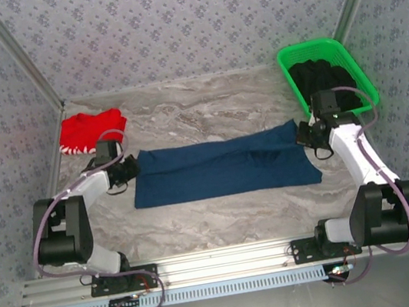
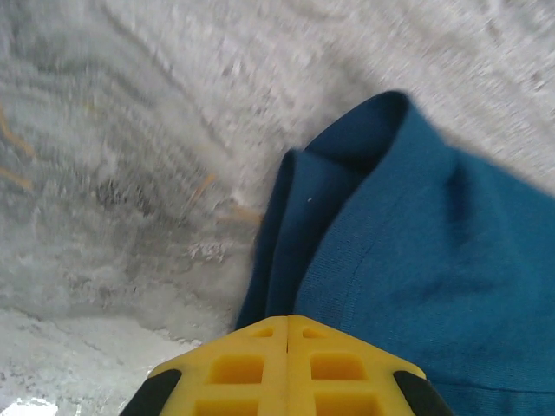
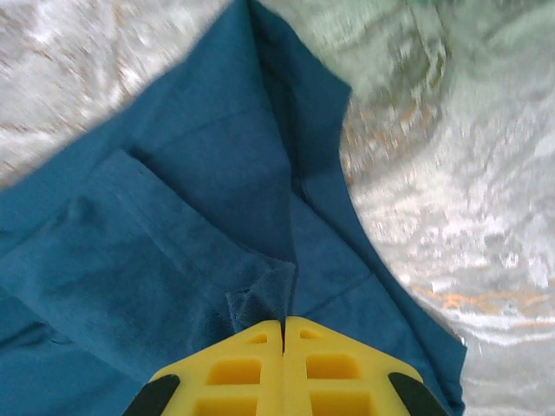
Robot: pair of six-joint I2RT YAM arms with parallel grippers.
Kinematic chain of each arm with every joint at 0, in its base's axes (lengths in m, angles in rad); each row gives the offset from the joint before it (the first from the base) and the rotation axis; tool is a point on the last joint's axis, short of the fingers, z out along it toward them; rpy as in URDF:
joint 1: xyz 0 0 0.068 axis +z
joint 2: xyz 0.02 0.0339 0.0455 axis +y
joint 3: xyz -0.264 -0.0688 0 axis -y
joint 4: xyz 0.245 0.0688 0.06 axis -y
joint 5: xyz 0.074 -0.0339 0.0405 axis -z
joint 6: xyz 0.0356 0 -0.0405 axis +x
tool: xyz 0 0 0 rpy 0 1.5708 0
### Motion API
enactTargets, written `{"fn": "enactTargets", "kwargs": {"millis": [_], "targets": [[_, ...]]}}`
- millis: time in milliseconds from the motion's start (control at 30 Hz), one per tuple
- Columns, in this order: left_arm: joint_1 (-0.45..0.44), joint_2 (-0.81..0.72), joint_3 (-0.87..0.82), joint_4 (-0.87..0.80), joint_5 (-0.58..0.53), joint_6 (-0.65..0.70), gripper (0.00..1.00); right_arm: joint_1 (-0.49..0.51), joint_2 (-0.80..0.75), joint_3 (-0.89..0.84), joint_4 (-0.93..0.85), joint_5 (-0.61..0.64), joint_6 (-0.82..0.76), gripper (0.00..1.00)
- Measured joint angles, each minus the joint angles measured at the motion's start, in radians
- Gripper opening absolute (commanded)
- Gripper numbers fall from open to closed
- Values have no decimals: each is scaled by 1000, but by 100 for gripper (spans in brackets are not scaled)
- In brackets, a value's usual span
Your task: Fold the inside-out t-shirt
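Our left gripper (image 2: 287,322) is pressed together on the left end of the t-shirt (image 1: 222,168); our right gripper (image 3: 284,325) pinches a bunched edge at the right end. The t-shirt lies as a long band across the surface (image 1: 206,114), and we judge it light and limp, best taken at corners.

tool (image 3: 284,324): closed, pinching a fold of navy t-shirt (image 3: 173,217) | marble table (image 3: 468,199) at right

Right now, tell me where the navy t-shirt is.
In the top view the navy t-shirt lies mid-table as a wide band, its left end pinched by the left gripper and its right end by the right gripper.
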Motion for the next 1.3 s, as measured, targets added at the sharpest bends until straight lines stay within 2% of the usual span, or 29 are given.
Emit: {"fn": "enactTargets", "kwargs": {"millis": [100,133,233,333,433,533,700,867,1033,1300], "targets": [[0,28,-7,0,0,-1,3,0,2,-68,4,11,29,18],[0,35,-8,1,0,-3,7,0,3,-90,2,15,43,22],[0,37,-14,1,-3,-8,32,0,4,-116,0,34,66,32],[0,25,-15,-2,-39,-15,45,23,-23,-116,46,47,68,42],[-4,-24,-16,-3,-86,-26,52,101,-47,-111,126,39,56,49],[-24,-80,-15,3,-106,-34,56,167,48,-62,200,5,40,52],[-100,-82,8,25,-63,-37,56,189,322,58,286,-51,17,53],[-158,-16,59,50,-9,-34,56,188,467,142,295,-53,-13,50],[-164,56,84,52,5,-29,56,188,496,162,293,-53,-39,31],[-164,91,87,44,1,-18,56,193,439,135,260,-42,-47,22]]}}
